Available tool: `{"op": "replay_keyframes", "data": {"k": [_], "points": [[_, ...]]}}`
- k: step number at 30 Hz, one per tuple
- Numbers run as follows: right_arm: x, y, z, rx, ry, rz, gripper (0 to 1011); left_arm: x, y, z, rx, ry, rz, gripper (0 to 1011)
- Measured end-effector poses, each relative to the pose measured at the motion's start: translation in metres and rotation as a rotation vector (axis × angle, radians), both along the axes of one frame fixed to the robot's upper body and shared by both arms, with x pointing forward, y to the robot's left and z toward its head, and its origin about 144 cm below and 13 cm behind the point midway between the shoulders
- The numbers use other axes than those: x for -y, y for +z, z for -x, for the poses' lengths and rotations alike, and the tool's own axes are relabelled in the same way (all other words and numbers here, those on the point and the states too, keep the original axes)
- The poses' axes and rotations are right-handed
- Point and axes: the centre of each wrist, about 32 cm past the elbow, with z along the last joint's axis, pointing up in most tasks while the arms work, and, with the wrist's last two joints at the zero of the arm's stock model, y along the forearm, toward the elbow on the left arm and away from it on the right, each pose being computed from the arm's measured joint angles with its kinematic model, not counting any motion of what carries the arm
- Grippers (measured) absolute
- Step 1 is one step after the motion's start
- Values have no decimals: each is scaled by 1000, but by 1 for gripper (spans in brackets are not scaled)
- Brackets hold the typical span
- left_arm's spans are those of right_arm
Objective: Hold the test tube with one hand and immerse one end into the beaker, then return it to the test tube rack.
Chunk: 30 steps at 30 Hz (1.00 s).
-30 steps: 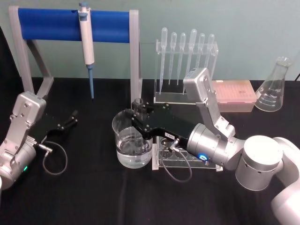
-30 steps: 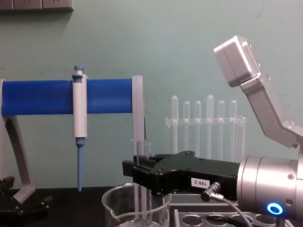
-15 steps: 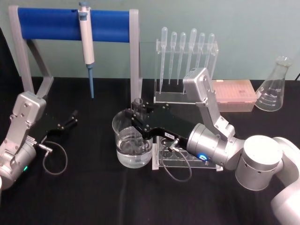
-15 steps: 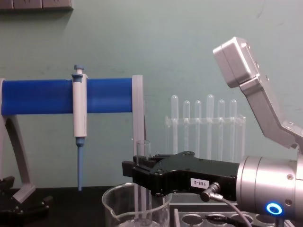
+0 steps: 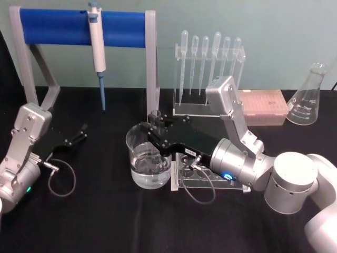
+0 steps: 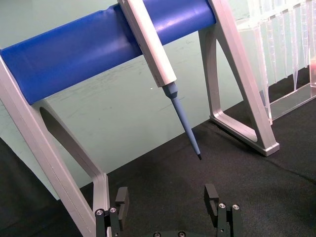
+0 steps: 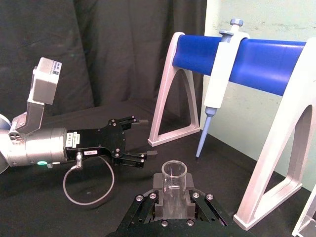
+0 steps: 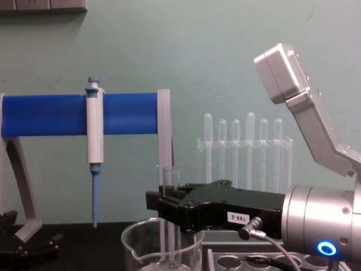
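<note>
Right gripper (image 5: 154, 128) clenched on the test tube (image 8: 170, 176).
Tube upright, lower end inside the beaker (image 5: 147, 169), at 9 o'clock from the rack (image 5: 181, 176); immersion looks done, return not yet. Left gripper (image 5: 79, 134) idle, spread.

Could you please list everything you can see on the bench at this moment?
test tube: one, clear, upright in the right gripper, lower end inside the beaker
beaker: one, clear, holding liquid, table centre
test tube rack: one, clear, just right of the beaker
pipette stand: one, blue bar on grey legs, back left
micropipette: one, white and blue, hanging on the stand
plastic pipettes: six, clear, upright in a clear holder, back centre
tip box: one, pink, back right
conical flask: one, clear, far right
tablecloth: one, black
left gripper: one, black, open, low at the left
right gripper: one, black, shut on the tube above the beaker
</note>
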Motion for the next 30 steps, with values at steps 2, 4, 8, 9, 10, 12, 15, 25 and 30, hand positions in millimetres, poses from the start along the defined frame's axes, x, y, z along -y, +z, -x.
{"op": "replay_keyframes", "data": {"k": [2, 4, 8, 9, 10, 12, 15, 25, 30], "points": [[0, 0, 0, 0, 0, 0, 224, 0, 0, 0, 0, 0, 0, 1000], [0, 0, 0, 0, 0, 0, 224, 0, 0, 0, 0, 0, 0, 1000], [0, 0, 0, 0, 0, -1, 224, 0, 0, 0, 0, 0, 0, 1000], [0, 0, 0, 0, 0, -1, 224, 0, 0, 0, 0, 0, 0, 1000], [0, 0, 0, 0, 0, -1, 224, 0, 0, 0, 0, 0, 0, 1000], [0, 0, 0, 0, 0, -1, 225, 0, 0, 0, 0, 0, 0, 1000], [0, 0, 0, 0, 0, -1, 224, 0, 0, 0, 0, 0, 0, 1000], [0, 0, 0, 0, 0, -1, 225, 0, 0, 0, 0, 0, 0, 1000], [0, 0, 0, 0, 0, -1, 225, 0, 0, 0, 0, 0, 0, 1000]]}}
